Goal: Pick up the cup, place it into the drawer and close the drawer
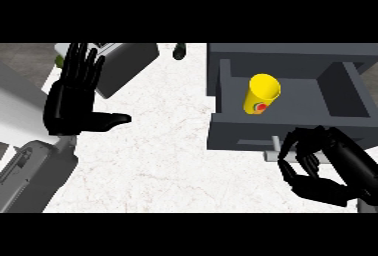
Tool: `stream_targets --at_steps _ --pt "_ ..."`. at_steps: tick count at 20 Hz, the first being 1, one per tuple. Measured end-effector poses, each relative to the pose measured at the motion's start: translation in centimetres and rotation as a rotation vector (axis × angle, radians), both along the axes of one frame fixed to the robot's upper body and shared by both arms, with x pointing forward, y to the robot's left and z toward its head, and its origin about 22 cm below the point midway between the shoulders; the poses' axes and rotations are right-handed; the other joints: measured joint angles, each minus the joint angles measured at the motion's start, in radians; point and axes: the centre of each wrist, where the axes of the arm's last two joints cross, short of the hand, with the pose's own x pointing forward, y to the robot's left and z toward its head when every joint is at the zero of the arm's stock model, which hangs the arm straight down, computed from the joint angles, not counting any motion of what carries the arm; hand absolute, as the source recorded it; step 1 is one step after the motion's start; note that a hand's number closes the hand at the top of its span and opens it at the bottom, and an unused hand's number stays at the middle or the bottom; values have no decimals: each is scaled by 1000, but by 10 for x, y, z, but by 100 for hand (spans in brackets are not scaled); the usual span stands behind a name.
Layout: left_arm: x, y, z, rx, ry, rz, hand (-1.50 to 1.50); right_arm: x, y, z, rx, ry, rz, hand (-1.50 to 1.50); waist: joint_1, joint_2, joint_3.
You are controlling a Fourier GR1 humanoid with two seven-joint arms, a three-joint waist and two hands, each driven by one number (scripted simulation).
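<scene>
One cup point(261, 93) lies in your open drawer point(343, 87). Your right hand point(321, 167) curls empty at its front; your left hand point(74, 95) rests spread.

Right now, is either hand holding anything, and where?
Nothing is held. The cup lies in the open drawer; the right hand curls empty by the drawer front, the left hand open.

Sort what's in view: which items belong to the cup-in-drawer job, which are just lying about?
Job:
- yellow cup, already inside the drawer
- open dark grey drawer
- right hand, fingers curled by the drawer front
- left hand, open, resting at left

Lying about:
- grey box, top left
- small dark object, top centre
- white counter
</scene>
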Motion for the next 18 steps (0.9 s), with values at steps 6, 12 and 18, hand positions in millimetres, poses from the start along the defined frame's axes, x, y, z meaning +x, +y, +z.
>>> stream_targets --at_steps 6,12,18 --pt "-25 32 -12 1 3 7 -150 23 18 -42 -179 -26 -11 150 -4 2 0" --pt "-46 66 -21 -1 2 12 -150 55 34 -77 -260 -10 -25 -150 -12 3 0" --pt "-58 84 -32 -12 11 18 -150 83 41 -111 -352 31 -28 -150 -15 4 0"
